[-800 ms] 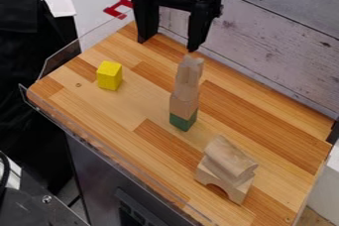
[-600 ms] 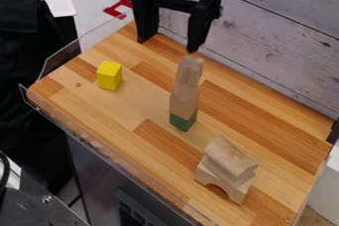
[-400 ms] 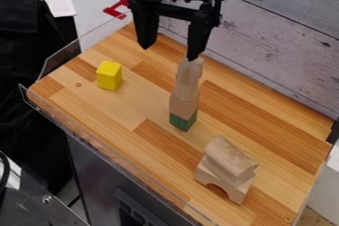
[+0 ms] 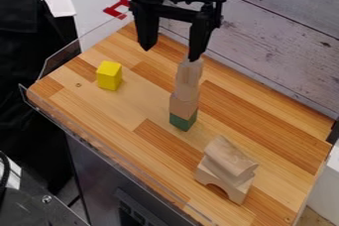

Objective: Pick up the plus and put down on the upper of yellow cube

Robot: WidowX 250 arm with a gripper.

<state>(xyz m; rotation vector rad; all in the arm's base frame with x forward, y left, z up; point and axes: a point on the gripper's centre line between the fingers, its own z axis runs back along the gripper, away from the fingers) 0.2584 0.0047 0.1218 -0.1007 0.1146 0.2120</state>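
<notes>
The wooden counter [image 4: 149, 105] supports all blocks. The end effector [image 4: 170, 55] is positioned above its far side, fingers wide apart, nothing gripped. One fingertip overlaps the tower's top in view; contact cannot be determined. Tower, top to bottom: pale wooden piece, apparently the plus [image 4: 189, 74]; wooden block [image 4: 183, 105]; green block [image 4: 183, 122]. Nearer the camera, a rounded block [image 4: 232, 156] rests on an arch block [image 4: 240, 191]. The yellow cube [image 4: 109, 76] sits apart, left in view.

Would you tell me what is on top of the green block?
Pale wooden pieces stand stacked on the green block, hiding its top face from view.
</notes>
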